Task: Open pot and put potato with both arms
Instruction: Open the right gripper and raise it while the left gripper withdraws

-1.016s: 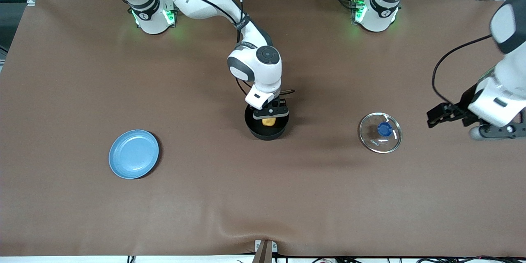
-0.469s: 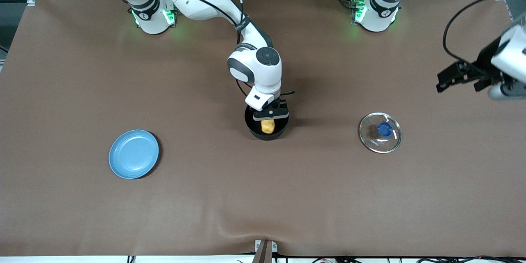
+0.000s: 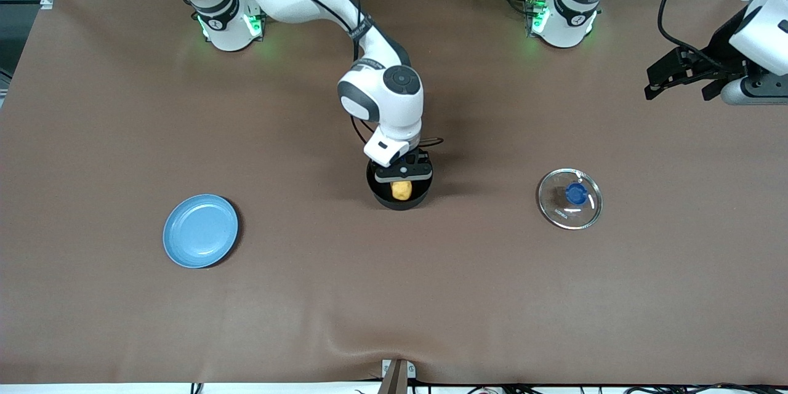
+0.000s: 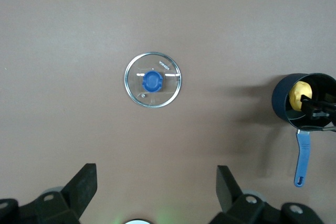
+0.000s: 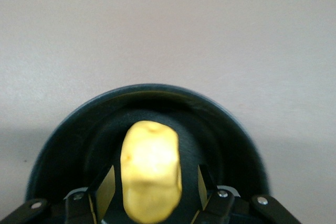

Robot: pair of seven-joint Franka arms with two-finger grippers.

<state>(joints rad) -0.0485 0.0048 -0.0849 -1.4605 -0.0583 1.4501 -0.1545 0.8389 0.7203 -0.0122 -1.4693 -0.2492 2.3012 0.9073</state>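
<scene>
Right pincer (image 3: 403, 173) and potato (image 3: 401, 189) fill the pot (image 3: 399, 200) mouth

The table (image 3: 123, 320) wears a matt brown cloth, faintly rippled at its near edge. The pot (image 3: 399, 200) looks matt black, its handle (image 4: 302, 158) smooth blue plastic. The lid (image 3: 569, 198) is clear, glossy glass with a blue plastic knob (image 3: 575, 194). The potato (image 5: 151, 169) has dull yellow skin. The plate (image 3: 200, 231) is smooth, glossy light blue.

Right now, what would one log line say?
yellow-orange potato in black saucepan | right gripper open over it | glass lid off | left gripper open, waiting
</scene>
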